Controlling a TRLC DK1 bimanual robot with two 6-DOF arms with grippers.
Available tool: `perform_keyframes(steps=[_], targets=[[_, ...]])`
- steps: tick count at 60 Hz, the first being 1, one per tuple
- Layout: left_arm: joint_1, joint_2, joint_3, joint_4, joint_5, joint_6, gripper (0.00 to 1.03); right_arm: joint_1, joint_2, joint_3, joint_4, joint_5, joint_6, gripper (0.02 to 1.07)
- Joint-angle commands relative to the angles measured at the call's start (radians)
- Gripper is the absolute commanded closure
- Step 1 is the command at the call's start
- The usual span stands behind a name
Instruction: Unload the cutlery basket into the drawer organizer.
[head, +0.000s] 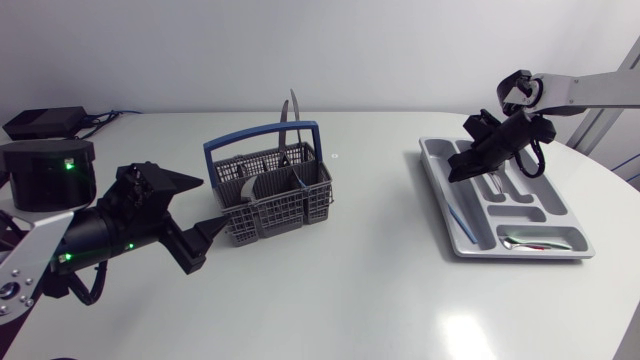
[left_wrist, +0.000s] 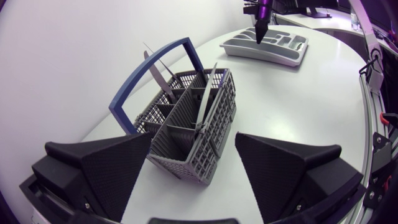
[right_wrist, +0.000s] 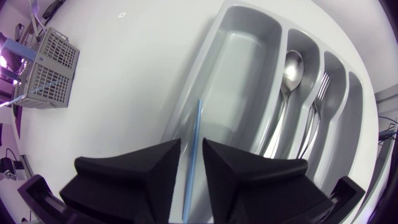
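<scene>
Left hand (head: 213, 203) hangs wide open at the near end of the basket (head: 270, 195), one finger on each side of that end, touching nothing. The basket sits mid-worktop, toward the far edge. As I judge it, the next move is to pick another piece from it. Come down straight over one upright handle, close on its flat sides well below the tip, and lift clear of the blue hoop handle (head: 250, 140) before swinging away. The knives (head: 293, 115) are thin, slick metal and may twist if gripped near an end. The basket is dark grey plastic mesh and could tip or slide if a piece snags.

Right hand (right_wrist: 191, 144) hovers over the organizer (right_wrist: 249, 74) near the worktop's right edge. Its fingers are a narrow gap apart and grip nothing. Below that gap a thin blue stick (right_wrist: 198, 124) lies along the tray's outer edge. The tray is smooth grey moulded plastic with rounded troughs, and two of them hold a spoon (right_wrist: 287, 81) and a fork (right_wrist: 316, 102).
</scene>
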Motion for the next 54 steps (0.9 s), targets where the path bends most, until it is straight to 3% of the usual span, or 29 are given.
perform_keyframes(steps=[1, 6, 27, 45, 50, 54], targets=[[-0.009, 0.033, 0.036, 0.021, 0.003, 0.036, 0.09, -0.008, -0.033, -0.011, 0.018, 0.007, 0.026, 0.4], [-0.023, 0.072, 0.047, 0.056, 0.003, 0.049, 0.09, -0.002, -0.12, -0.101, 0.084, 0.007, 0.027, 0.31], [-0.035, 0.339, 0.173, 0.119, 0.015, 0.155, 0.14, 0.111, -0.424, -0.436, 0.184, 0.003, 0.012, 0.23], [0.027, 0.438, 0.265, 0.03, 0.164, 0.266, 0.35, 0.188, -0.538, -0.592, 0.217, 0.004, 0.021, 0.23], [0.037, 0.455, 0.312, -0.087, 0.205, 0.342, 0.49, 0.196, -0.545, -0.607, 0.222, 0.004, 0.021, 0.23], [0.047, 0.458, 0.319, -0.091, 0.216, 0.361, 0.59, 0.205, -0.547, -0.615, 0.225, 0.006, 0.024, 0.23]])
